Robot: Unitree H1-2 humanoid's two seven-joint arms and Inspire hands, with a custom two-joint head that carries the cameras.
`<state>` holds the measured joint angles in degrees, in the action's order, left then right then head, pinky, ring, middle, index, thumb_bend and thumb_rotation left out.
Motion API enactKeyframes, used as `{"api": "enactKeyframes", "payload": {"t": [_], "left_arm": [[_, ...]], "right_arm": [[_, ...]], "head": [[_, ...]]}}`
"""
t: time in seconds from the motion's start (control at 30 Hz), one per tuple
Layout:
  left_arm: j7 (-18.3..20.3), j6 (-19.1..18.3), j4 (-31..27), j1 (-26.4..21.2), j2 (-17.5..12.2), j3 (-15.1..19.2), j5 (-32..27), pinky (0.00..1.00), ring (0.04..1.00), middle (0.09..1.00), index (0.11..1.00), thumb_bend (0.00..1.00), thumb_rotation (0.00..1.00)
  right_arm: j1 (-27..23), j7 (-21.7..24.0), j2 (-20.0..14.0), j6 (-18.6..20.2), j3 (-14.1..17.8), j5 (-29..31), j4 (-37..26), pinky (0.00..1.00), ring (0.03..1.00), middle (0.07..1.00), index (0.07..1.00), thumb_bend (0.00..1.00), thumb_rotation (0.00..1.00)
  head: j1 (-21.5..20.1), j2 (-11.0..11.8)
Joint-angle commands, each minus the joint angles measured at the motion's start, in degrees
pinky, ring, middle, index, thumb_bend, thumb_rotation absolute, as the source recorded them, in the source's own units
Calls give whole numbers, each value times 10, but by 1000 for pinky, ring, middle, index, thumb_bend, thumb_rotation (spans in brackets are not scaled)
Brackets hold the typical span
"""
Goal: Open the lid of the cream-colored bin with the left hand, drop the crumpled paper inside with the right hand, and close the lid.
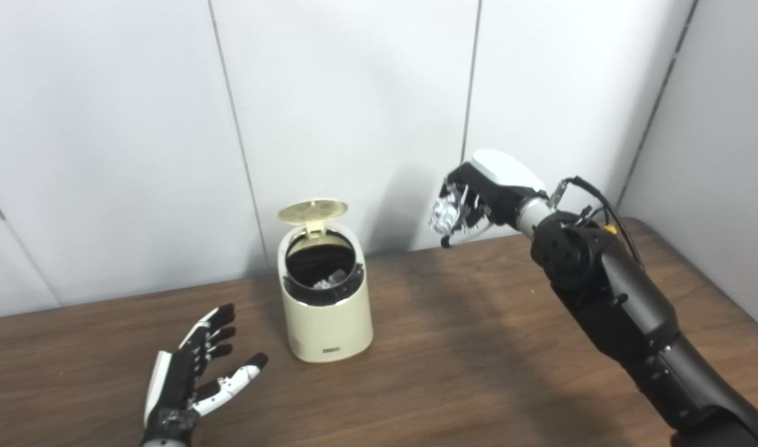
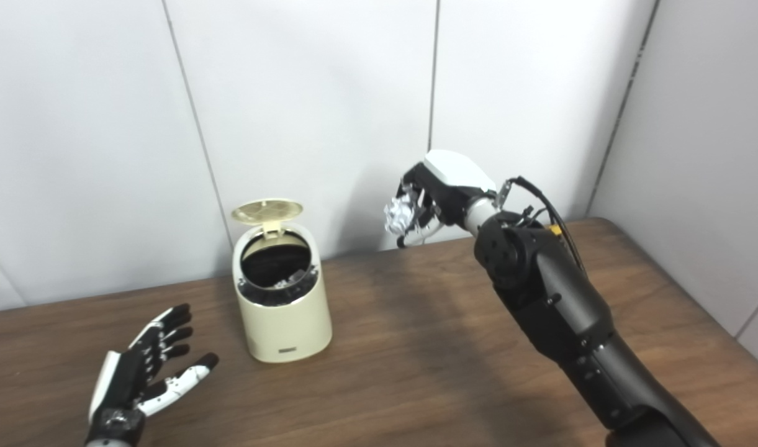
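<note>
Left eye view shows the bin (image 1: 326, 298) with its lid (image 1: 312, 210) up to receive the crumpled paper (image 1: 443, 215), clutched aloft in the right hand (image 1: 478, 198), well right of it, while the left hand (image 1: 195, 375) hovers spread and empty.

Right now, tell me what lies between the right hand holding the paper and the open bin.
Nothing: only bare table and wall separate the right hand, shut on the crumpled paper, from the bin. Both views show this.
</note>
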<state>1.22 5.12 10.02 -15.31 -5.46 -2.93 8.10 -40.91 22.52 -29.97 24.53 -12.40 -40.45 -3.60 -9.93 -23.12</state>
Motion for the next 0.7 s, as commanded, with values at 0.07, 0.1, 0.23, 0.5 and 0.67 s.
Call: {"api": "enactKeyframes", "payload": {"t": [0.07, 0.1, 0.23, 0.5, 0.67], "left_arm": [[-10, 23, -5, -28, 5, -3, 8, 770, 837, 871, 891, 709, 215], [-12, 23, -5, -29, 7, -4, 10, 773, 837, 872, 891, 712, 221], [-18, 20, -7, -30, 15, -8, 20, 772, 837, 873, 891, 720, 239], [-23, 18, -7, -34, 25, -11, 30, 780, 838, 879, 893, 714, 242], [-25, 19, -5, -36, 29, -13, 29, 753, 834, 880, 891, 705, 225]], "right_arm": [[-36, -12, 20, 7, 3, -11, -28, 318, 371, 461, 507, 528, 2], [-37, -8, 27, 12, 3, -10, -33, 314, 366, 455, 512, 528, 3], [-41, 2, 54, 22, -2, -17, -45, 385, 468, 498, 469, 529, 0], [-48, 10, 83, 15, -25, -32, -50, 266, 332, 446, 505, 529, 0], [-59, 43, 101, 23, -33, -41, -50, 335, 366, 444, 508, 529, 0]], "head": [[13, 1], [18, 1], [35, 0], [54, -4], [59, -4]]}}
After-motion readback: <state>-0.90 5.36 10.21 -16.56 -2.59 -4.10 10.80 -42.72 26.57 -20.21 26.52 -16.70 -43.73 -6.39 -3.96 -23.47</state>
